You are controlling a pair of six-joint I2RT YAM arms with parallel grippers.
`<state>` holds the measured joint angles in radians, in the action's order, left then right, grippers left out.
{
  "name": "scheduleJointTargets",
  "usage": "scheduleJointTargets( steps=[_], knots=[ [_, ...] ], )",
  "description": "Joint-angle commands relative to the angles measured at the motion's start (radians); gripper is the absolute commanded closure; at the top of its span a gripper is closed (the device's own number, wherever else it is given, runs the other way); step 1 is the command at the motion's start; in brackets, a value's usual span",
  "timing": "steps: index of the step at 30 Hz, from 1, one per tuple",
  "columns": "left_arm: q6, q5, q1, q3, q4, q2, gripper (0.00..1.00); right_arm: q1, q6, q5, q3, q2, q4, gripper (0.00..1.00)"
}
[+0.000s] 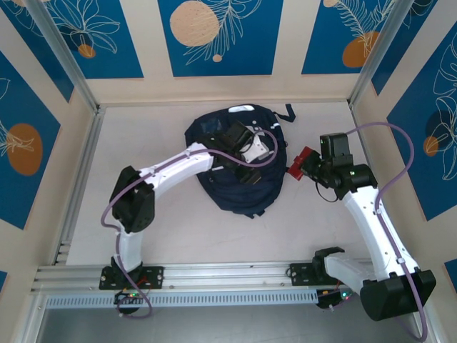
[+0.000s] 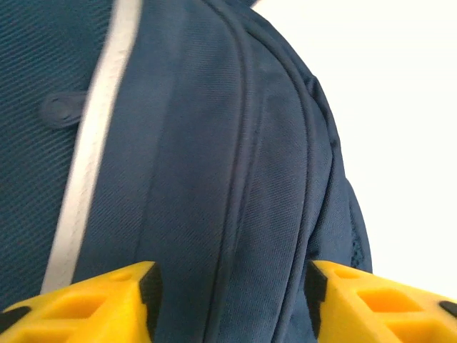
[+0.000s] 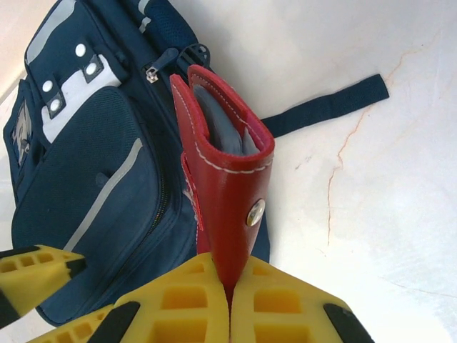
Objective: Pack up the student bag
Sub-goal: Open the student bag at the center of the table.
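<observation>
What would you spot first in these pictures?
The big navy bag lies in the middle of the table, with the left gripper open right over its fabric. Then there's the bright red case, pinched in the shut right gripper just to the bag's right.

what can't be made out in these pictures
- Top external: the left arm covers the middle of the student bag, hiding its opening.
- Left wrist: the left gripper is cut off by the bottom edge; pinching fabric or not, unclear.
- Right wrist: the lower end of the red pouch is hidden inside the right gripper; contents unseen.
</observation>
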<state>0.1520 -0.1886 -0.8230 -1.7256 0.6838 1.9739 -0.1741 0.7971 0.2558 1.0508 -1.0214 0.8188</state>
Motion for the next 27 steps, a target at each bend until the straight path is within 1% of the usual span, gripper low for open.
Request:
scheduleJointTargets(
  steps=[1,8,13,16,19,22,25,27],
  knots=[
    [0.095,0.045,-0.003,-0.068,0.096,0.033,0.49,0.009,0.019,-0.035,-0.011,0.015,0.001,0.99],
    [0.085,0.095,-0.002,-0.088,0.096,0.046,0.62,0.012,0.020,-0.040,-0.015,0.018,-0.003,0.99],
    [0.084,0.167,-0.003,-0.102,0.101,0.057,0.69,0.012,0.024,-0.044,-0.018,0.020,-0.003,0.99],
    [0.090,0.165,-0.002,-0.118,0.121,0.070,0.68,0.012,0.025,-0.047,-0.020,0.022,-0.003,0.99],
    [0.108,0.126,-0.001,-0.133,0.146,0.083,0.60,0.013,0.027,-0.050,-0.021,0.027,-0.003,0.99],
    [0.120,0.122,-0.001,-0.161,0.181,0.108,0.57,0.012,0.030,-0.055,-0.023,0.026,-0.004,0.98],
    [0.121,0.135,-0.002,-0.188,0.202,0.131,0.60,0.012,0.033,-0.060,-0.025,0.025,-0.007,0.98],
    [0.120,0.142,-0.001,-0.192,0.199,0.133,0.68,0.012,0.035,-0.062,-0.025,0.025,-0.007,0.98]
  ],
)
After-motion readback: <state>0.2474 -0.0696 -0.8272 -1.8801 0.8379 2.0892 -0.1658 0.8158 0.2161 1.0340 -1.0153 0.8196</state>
